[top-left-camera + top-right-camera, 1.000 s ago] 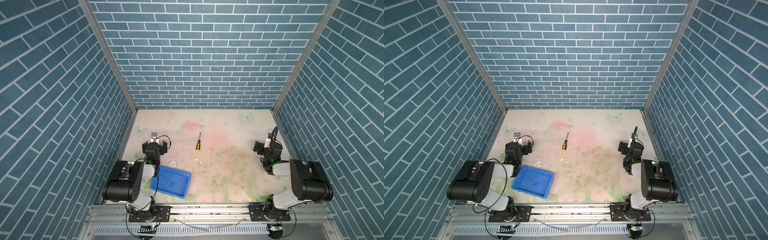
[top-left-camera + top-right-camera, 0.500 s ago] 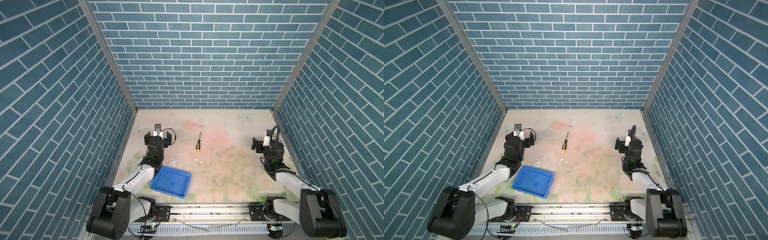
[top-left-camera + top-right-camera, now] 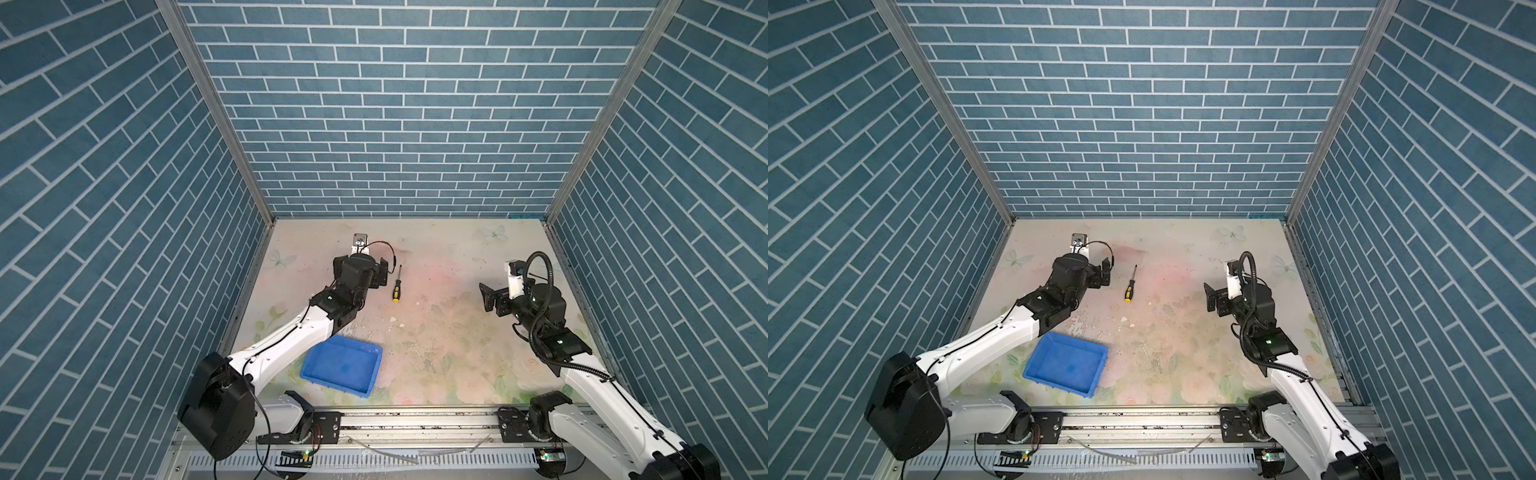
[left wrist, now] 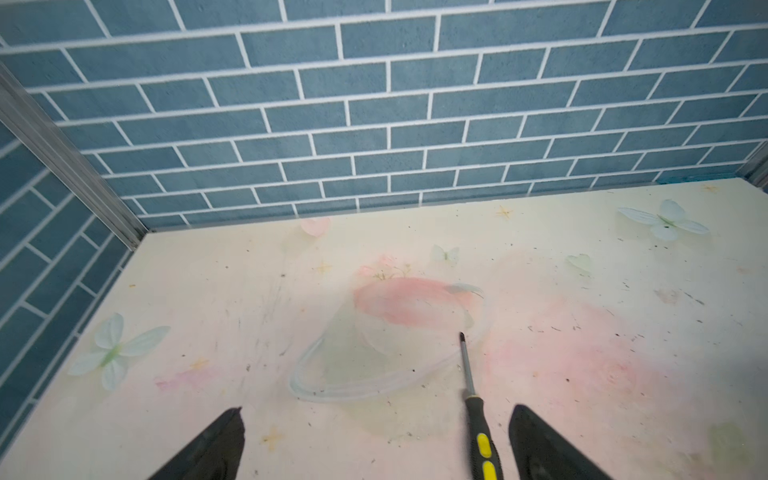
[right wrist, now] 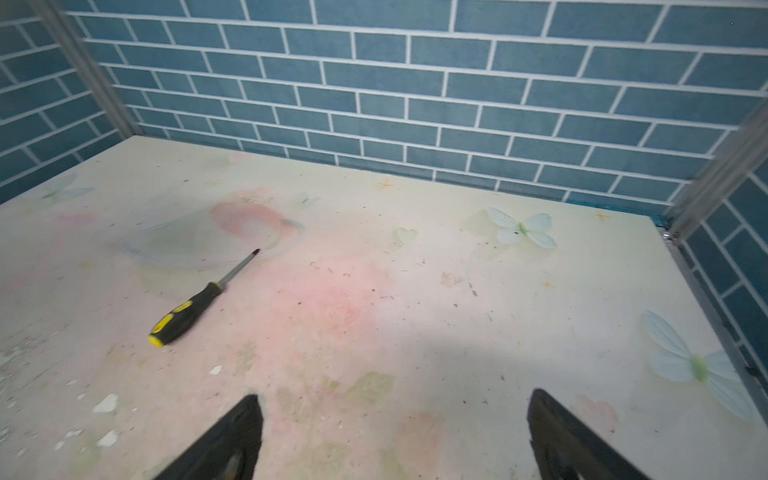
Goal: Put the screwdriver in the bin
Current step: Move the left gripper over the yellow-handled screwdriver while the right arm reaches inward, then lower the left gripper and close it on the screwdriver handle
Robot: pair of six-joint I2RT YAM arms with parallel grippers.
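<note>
Screwdriver (image 3: 397, 284): shaft toward back wall, handle just beside left gripper (image 4: 376, 411)
Nearer arm: left, jaws wide, empty

Glossy blue plastic bin (image 3: 340, 369); scuffed matt tabletop (image 3: 449, 340).

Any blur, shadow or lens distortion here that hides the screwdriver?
No. Both top views: sharp, evenly lit, screwdriver and bin clear. Left wrist view: brick lines bow slightly, edges smeared, screwdriver crisp. Right wrist view: slightly soft overall; a broad shadow darkens the near table, clear of the screwdriver.
</note>
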